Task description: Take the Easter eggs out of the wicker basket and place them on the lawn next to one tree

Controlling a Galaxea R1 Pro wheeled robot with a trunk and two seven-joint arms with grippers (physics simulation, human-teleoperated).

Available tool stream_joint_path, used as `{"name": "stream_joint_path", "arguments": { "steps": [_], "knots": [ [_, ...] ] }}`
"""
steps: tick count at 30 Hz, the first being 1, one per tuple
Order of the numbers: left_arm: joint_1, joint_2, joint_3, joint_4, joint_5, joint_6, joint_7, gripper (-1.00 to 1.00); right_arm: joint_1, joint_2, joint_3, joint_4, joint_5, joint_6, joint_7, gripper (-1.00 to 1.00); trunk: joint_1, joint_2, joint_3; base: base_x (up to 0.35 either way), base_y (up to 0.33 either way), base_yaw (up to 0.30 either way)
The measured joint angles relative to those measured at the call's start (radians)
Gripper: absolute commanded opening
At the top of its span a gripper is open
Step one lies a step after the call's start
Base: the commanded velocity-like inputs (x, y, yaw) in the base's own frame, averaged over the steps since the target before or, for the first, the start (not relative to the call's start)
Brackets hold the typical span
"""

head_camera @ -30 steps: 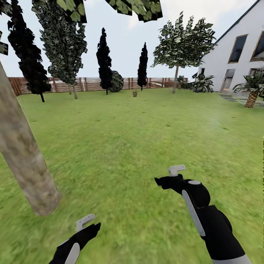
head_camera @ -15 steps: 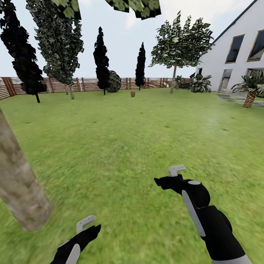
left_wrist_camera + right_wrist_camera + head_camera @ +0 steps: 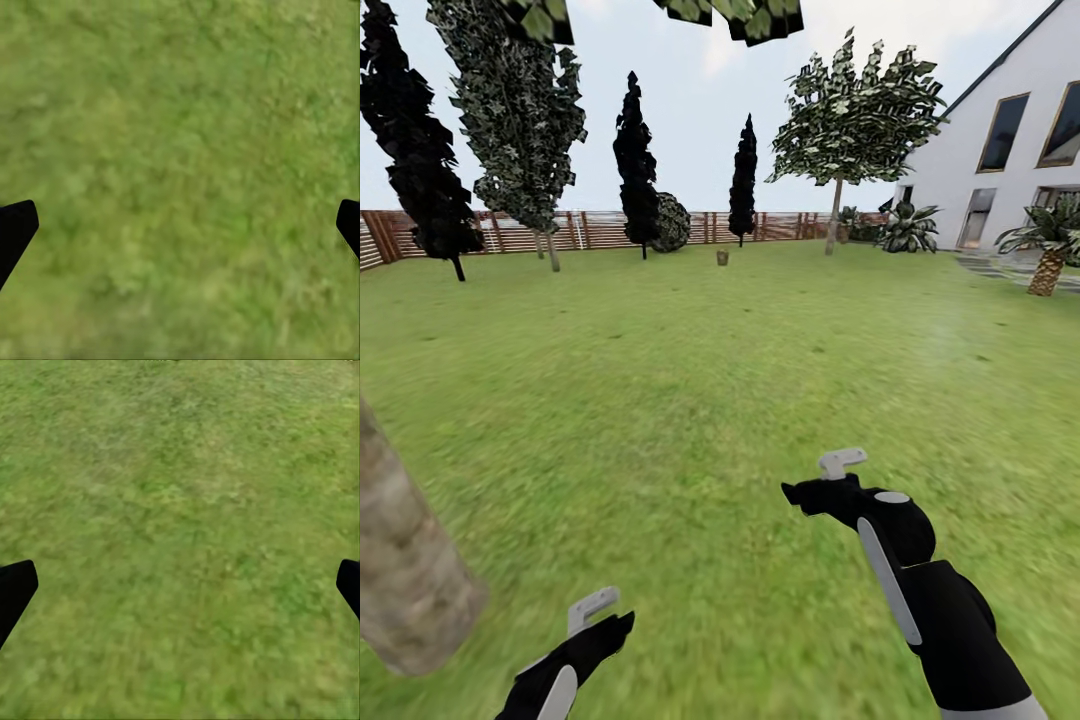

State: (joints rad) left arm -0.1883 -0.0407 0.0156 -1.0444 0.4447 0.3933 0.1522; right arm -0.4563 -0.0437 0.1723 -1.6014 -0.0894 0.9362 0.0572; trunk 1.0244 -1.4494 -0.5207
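Observation:
The wicker basket (image 3: 722, 257) is a tiny brown shape far off on the lawn (image 3: 690, 380), near the back fence. It is too small to show its contents, so the Easter eggs are hidden. A thick pale mottled tree trunk (image 3: 400, 570) leans at the near left, close to my left arm. A second leafy tree (image 3: 836, 210) stands far back on the right. My left gripper (image 3: 610, 615) hangs low over the grass, open and empty. My right gripper (image 3: 815, 480) is open and empty too. In both wrist views, dark fingertips (image 3: 15, 229) (image 3: 15, 585) sit wide apart over bare grass.
A brown slatted fence (image 3: 590, 230) closes the back of the garden, with dark narrow cypresses (image 3: 635, 160) in front of it. A white house (image 3: 1010, 140), palm-like plants (image 3: 1050, 250) and grey paving (image 3: 1000, 268) lie at the right. Open grass stretches between me and the basket.
The whole picture has shifted: the near trunk has slid left and down toward the corner, so the camera moved. Both arms keep their pose, grippers still open.

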Motion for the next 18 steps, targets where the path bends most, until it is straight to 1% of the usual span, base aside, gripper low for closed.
{"name": "stream_joint_path", "arguments": {
  "steps": [18],
  "knots": [
    [0.0, 0.0, 0.0, 0.0, 0.001, 0.001, 0.002, 1.0, 0.0, 0.0, 0.003, -0.001, 0.0, -0.003, 0.0, 1.0, 0.0, 0.0, 0.0, 0.334, 0.0, 0.0]
  ]
}}
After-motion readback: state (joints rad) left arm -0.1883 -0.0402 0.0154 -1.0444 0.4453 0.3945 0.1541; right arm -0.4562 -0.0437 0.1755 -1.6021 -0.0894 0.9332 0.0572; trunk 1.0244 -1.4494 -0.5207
